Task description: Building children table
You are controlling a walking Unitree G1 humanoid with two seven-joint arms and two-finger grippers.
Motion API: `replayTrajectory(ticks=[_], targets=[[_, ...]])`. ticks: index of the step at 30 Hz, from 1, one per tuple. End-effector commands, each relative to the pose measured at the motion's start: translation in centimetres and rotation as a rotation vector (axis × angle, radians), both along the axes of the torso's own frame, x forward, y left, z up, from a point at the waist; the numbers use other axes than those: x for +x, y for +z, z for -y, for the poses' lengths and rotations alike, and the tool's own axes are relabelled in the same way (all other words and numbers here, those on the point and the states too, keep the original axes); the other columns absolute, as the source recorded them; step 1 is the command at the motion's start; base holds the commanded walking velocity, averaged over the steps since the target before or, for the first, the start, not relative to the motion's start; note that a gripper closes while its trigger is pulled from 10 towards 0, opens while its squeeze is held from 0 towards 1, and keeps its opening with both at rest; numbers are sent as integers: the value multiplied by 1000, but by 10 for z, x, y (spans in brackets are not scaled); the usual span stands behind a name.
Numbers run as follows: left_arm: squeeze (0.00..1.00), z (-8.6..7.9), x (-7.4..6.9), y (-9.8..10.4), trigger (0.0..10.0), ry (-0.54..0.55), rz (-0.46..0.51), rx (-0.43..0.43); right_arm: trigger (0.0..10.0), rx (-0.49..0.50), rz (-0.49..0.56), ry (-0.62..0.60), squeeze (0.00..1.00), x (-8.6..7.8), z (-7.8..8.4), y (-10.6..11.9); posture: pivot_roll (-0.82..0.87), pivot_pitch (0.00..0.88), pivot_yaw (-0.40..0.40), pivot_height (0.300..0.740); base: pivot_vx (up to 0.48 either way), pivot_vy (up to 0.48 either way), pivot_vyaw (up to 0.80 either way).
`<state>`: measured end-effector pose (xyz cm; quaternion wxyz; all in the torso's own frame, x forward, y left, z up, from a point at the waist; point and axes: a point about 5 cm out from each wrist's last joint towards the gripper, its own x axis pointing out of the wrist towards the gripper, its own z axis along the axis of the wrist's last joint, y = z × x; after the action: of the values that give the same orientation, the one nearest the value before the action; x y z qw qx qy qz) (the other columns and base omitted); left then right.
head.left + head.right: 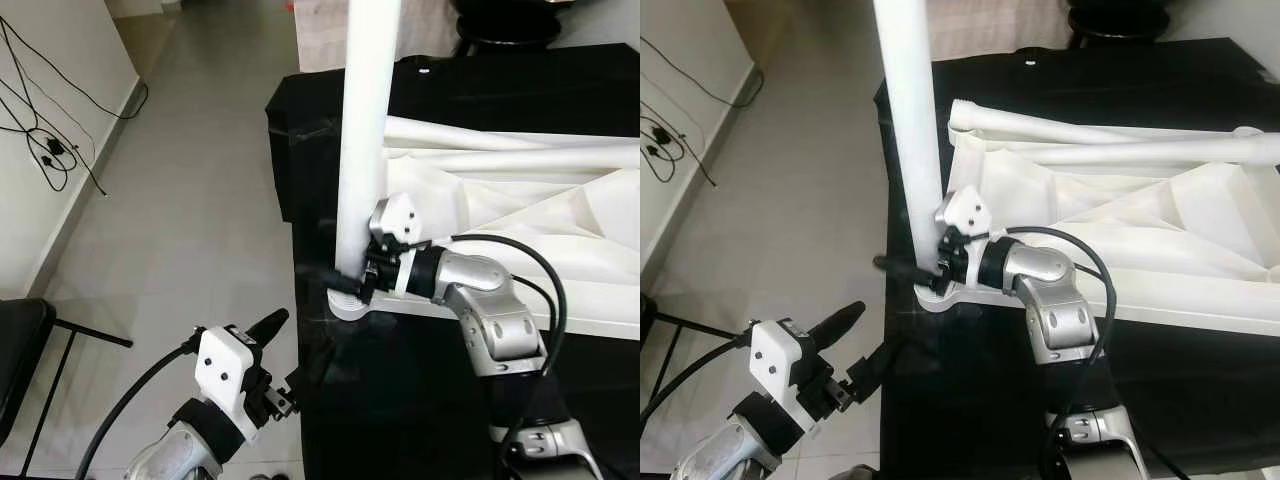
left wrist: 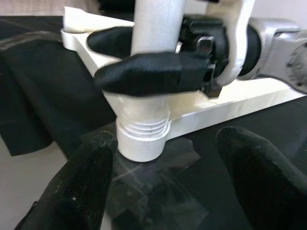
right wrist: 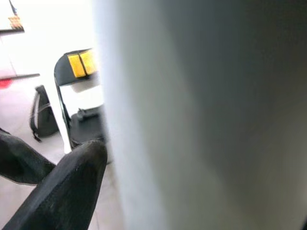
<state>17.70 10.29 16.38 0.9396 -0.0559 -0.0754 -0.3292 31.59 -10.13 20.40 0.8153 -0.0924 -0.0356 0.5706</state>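
Two grippers noted. Right gripper [image 1: 345, 278], centre frame, open around white table leg [image 1: 362, 150] just above its base; one black finger each side of tube. Left gripper [image 1: 282, 352], lower left, fingers spread wide, holding nothing, off edge of black-covered table [image 1: 420, 400], aimed at leg base. Leg stands upright, long axis vertical, top out of frame, threaded end seated in corner socket [image 2: 143, 139] of white tabletop [image 1: 1160, 240] lying underside-up, centre right. No legible labels or writing.
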Motion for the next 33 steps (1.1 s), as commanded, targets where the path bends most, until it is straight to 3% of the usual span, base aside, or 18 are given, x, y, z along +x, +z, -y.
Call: replayTrajectory(ticks=[1,3,4,5,6,7,10,11,13,14,26,30,33], targets=[[0,0,-2,-3,10000,4,-19,1,10000,4,9,54,514,3,-9,3,10,197,52,740,0,0,0],[0,0,-2,-3,10000,4,-19,1,10000,4,9,54,514,3,-9,3,10,197,52,740,0,0,0],[0,0,-3,-3,10000,5,-20,1,10000,-1,8,79,0,9,-13,6,18,200,54,740,0,0,0],[0,0,-5,-2,10000,5,-21,1,10000,-14,-5,152,0,15,-19,11,27,208,56,740,0,0,0],[0,0,-5,-2,10000,5,-21,1,10000,-14,-5,152,0,15,-19,11,27,208,56,740,0,0,0],[0,0,-6,-2,10000,3,-25,1,10000,-9,-30,257,0,19,-26,18,29,210,56,740,0,0,0],[0,0,-7,-2,10000,3,-26,0,10000,-1,-33,285,0,20,-28,20,29,210,56,740,0,0,0],[0,0,-7,-2,10000,0,-29,-1,9373,-18,-44,331,0,22,-32,19,31,213,54,740,0,0,0],[0,0,-8,-2,10000,0,-29,-1,9373,-27,-46,356,0,22,-33,17,31,213,54,740,0,0,0],[0,1,-8,-1,10000,1,-30,-2,0,-30,-51,379,0,22,-34,16,36,217,51,740,0,0,0],[0,1,-7,-1,10000,2,-29,-6,0,11,-37,406,0,22,-22,19,23,217,50,740,0,0,0],[0,1,-7,-1,10000,0,-29,-6,0,21,-18,366,0,18,-11,20,23,217,50,740,0,0,0],[0,1,-8,-1,10000,2,-29,-5,0,39,-11,281,0,5,-3,15,11,218,38,740,0,0,0]])
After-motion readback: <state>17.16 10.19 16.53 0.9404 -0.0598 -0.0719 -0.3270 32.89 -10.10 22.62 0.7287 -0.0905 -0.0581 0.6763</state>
